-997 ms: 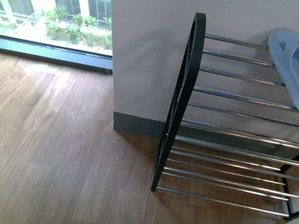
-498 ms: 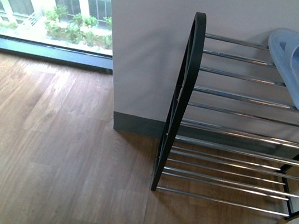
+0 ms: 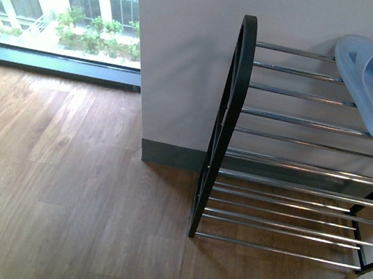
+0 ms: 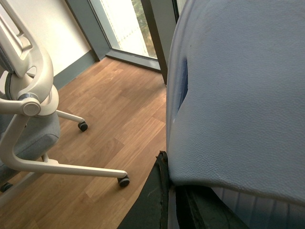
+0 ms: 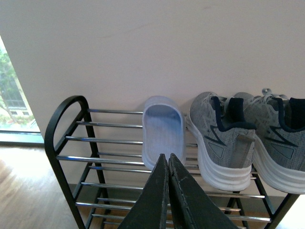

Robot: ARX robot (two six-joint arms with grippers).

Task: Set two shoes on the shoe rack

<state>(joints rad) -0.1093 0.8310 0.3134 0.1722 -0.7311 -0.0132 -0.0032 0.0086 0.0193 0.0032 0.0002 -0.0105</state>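
One pale blue slide (image 4: 238, 95) pinched in left claw (image 4: 171, 200); right claw (image 5: 167, 191) pressed together.

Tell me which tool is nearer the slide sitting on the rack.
Right, probably. The right tool, shut and empty, points at the slide on the rack from well back. The left tool holds the other slide; its view shows no rack, only floor and a chair.

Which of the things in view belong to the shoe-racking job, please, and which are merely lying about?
Belonging to the job:
- shoe rack
- blue slide on the rack
- second blue slide, held in the left fingers

Just lying about:
- grey sneakers
- office chair
- window
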